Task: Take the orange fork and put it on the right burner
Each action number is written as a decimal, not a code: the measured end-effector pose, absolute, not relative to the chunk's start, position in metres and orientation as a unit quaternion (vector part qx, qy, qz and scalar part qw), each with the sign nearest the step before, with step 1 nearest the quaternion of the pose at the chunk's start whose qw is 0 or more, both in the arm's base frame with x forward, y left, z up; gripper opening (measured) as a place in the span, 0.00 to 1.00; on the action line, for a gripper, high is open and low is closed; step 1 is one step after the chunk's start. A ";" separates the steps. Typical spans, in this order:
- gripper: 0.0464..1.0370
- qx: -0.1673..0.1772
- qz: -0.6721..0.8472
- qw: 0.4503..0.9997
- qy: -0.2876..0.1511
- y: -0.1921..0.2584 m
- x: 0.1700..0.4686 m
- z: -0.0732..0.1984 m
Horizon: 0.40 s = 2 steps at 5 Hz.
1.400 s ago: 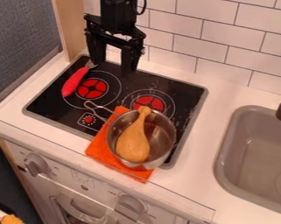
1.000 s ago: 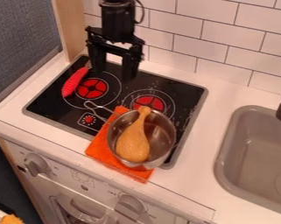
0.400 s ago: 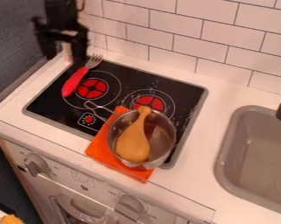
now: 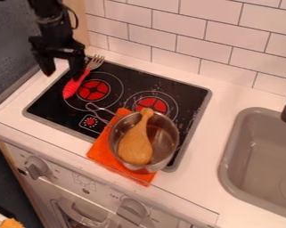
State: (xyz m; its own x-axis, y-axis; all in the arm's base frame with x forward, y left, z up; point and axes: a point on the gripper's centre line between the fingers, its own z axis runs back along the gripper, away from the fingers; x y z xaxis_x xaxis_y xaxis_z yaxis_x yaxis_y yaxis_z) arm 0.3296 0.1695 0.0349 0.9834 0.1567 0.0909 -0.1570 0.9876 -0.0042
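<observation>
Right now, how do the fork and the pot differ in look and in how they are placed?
The fork is slim with a red handle; the pot is round and silver. The fork lies flat on the stove top; the pot stands upright, holding a drumstick. Both show bare metal.

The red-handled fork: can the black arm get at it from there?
Probably yes. The open pincer hangs close by the fork, and nothing lies on the fork, though the pincer may need to shift a little to straddle it.
</observation>
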 end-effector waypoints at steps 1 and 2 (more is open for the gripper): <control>0.96 -0.016 0.083 0.996 -0.032 0.167 0.331 0.015; 0.90 0.002 0.088 0.996 -0.022 0.173 0.337 0.009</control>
